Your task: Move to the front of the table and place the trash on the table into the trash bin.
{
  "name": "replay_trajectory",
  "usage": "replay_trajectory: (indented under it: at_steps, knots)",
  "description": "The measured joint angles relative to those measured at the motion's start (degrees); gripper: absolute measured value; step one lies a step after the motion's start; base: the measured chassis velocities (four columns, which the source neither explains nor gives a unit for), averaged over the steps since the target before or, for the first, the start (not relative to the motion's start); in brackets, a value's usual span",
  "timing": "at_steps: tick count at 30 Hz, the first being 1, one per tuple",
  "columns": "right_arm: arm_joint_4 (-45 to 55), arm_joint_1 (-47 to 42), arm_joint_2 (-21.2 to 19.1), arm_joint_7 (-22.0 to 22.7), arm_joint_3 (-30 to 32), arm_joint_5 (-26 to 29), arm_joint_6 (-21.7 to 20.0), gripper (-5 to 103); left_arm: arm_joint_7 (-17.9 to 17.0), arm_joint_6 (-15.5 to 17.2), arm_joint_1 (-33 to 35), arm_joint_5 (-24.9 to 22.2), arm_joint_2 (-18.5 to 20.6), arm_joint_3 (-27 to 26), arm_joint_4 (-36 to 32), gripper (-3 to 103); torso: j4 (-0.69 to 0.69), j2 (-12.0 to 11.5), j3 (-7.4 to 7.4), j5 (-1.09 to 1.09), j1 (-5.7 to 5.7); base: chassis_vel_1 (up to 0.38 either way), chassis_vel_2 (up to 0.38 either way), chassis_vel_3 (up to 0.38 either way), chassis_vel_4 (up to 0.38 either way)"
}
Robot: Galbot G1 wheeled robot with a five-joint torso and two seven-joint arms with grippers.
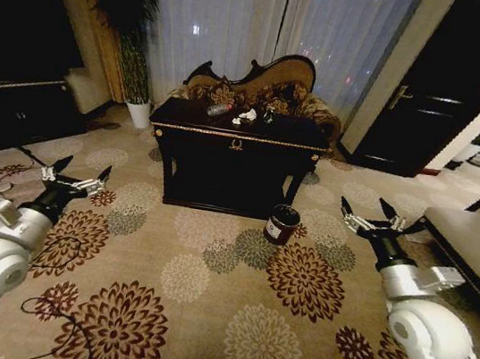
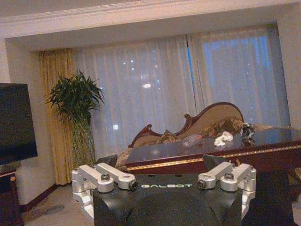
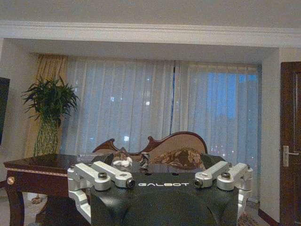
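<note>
Head view: I'm well short of the table (image 1: 239, 140), trash (image 1: 246, 115) on top, bin (image 1: 281, 224) at its front-right leg. Left gripper (image 1: 75, 177) and right gripper (image 1: 376, 218) hang wide, empty (ready for driving).

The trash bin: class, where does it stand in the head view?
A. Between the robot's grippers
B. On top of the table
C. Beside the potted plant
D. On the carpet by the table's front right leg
D: the trash bin stands on the carpet just before the table, near its front right leg.
</note>
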Motion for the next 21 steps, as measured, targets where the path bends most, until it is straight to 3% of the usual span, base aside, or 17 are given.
replay_trajectory:
  at_steps: [3,9,21]
  knots:
    - [0.5,0.0,0.14,0.64,-0.03,-1.11,-0.04,100,0.46,-1.44,0.17,0.43,-0.34,0.12,0.12,100,0.0,0.0,0.0,0.0,0.0,0.0,0.0,0.0,0.0]
    - [-0.95,0.48,0.4,2.26,-0.89,-5.7,5.34,100,0.97,-2.65,0.62,0.16,-1.26,0.26,0.09,100,0.01,0.0,0.0,0.01,0.0,0.0,0.0,0.0,0.0]
    - [0.17,-2.49,2.45,-0.36,-1.2,-5.79,6.16,100,1.15,-4.7,1.56,-0.58,-2.62,0.97,-1.01,100,0.0,0.11,0.06,0.01,0.05,0.0,0.0,0.0,0.0]
